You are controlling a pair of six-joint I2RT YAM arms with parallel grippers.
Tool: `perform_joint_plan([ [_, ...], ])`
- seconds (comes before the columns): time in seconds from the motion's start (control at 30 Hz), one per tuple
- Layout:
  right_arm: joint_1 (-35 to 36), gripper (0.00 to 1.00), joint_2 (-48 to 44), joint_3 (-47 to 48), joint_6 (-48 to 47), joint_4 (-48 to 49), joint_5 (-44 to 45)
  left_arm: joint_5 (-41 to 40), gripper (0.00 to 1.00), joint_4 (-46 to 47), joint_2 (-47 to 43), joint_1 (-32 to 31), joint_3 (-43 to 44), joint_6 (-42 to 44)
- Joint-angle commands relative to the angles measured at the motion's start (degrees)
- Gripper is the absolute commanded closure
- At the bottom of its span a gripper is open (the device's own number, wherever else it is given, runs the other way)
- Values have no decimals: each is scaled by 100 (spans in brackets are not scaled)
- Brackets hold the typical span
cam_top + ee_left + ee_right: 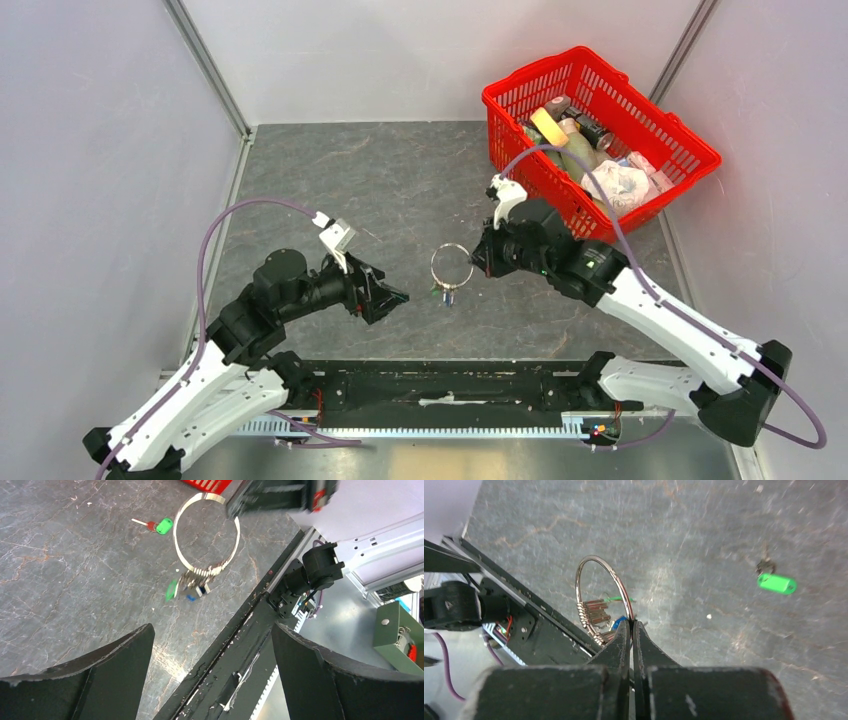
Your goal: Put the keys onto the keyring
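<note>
Basket point(503, 135) full of clutter — right gripper point(631, 625) pinches keyring point(594, 557), keys point(594, 612) threaded.

keyring point(452, 264) 1 | loose green key point(776, 583) 1 | keys on ring point(200, 577) several, count unclear | red basket point(648, 102) 1

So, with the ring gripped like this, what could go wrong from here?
1. The right end effector pinches the thin ring by its fingertips alone; the wire may twist or slip out.
2. One green key lies flat on the table, apart from the ring; the open left end effector may struggle to lift it.
3. The threaded keys bunch low on the ring and may crowd the threading.
</note>
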Motion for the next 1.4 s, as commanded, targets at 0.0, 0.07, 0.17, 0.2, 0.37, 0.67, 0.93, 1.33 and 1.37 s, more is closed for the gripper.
perform_joint_plan([
  [0.0, 0, 100, 144, -706, 575, 744, -607, 47, 7, 165, -126, 18, 0, -188],
  [0.07, 5, 100, 272, -979, 733, 1078, -798, 19, 7, 118, -138, 18, 0, -175],
  [0.17, 10, 100, 509, -1217, 818, 1316, -673, -16, 7, 105, -113, 18, 0, -153],
  [0.2, 8, 100, 626, -1257, 845, 1319, -478, -37, 7, 109, -104, 19, 4, -138],
  [0.37, -311, 91, 1184, -1496, 1059, 1331, 363, -90, 7, 100, -60, 18, 26, -99],
  [0.67, -449, 44, 855, -1481, 791, 1142, 1174, -214, 7, 38, -55, 18, -9, -3],
  [0.93, -310, 51, 1045, -1372, 529, 1375, -424, -240, 7, 29, -32, 18, 27, 56],
  [1.33, 322, 58, 2075, -858, -273, 1817, -1023, -322, 7, -66, -57, 18, 0, 38],
  [1.37, 318, 58, 2138, -806, -447, 1828, -1081, -338, 7, -75, -75, 18, 0, 49],
])
